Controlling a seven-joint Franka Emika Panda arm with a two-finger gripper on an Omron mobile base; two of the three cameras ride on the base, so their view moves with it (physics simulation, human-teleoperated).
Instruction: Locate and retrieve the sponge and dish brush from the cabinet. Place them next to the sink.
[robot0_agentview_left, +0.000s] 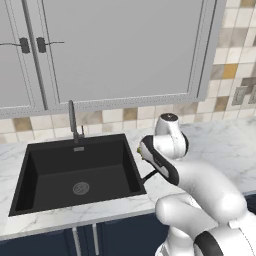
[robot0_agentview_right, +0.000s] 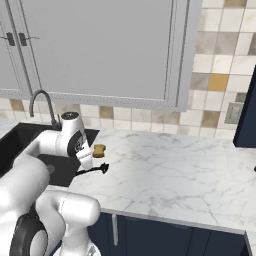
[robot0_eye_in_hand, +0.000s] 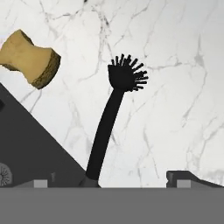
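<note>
Sink (robot0_agentview_left: 30, 172): black basin set into the marble tabletop (robot0_agentview_right: 165, 175) at its left end, round silver drain (robot0_agentview_left: 81, 188) on the floor, slim grey faucet (robot0_agentview_left: 73, 120) upright at the back rim.

Sponge (robot0_agentview_right: 99, 150): mustard-yellow block with pinched sides, lying flat on the tabletop just beside the sink's right rim, toward the back edge. In the hand view it sits at the upper left (robot0_eye_in_hand: 29, 58), apart from the brush.

Dish brush (robot0_agentview_right: 95, 170): black, lying flat on the tabletop just right of the sink's right rim, nearer the front edge than the sponge. Bristled head (robot0_eye_in_hand: 127, 73) points away from the sink; thin handle (robot0_eye_in_hand: 102, 140) runs back toward the rim. Handle end visible in the left base view (robot0_agentview_left: 148, 176) at the basin's front right corner.

Hand (robot0_eye_in_hand: 131, 180): above the brush's handle end, fingers apart, one tip (robot0_eye_in_hand: 40, 183) to each side, neither visibly pressing on the handle. Nothing gripped.

Above: pale grey panelled doors (robot0_agentview_left: 120, 50) with small dark latches (robot0_agentview_left: 24, 45), closed. Tiled backsplash (robot0_agentview_right: 220, 75) behind the tabletop.
</note>
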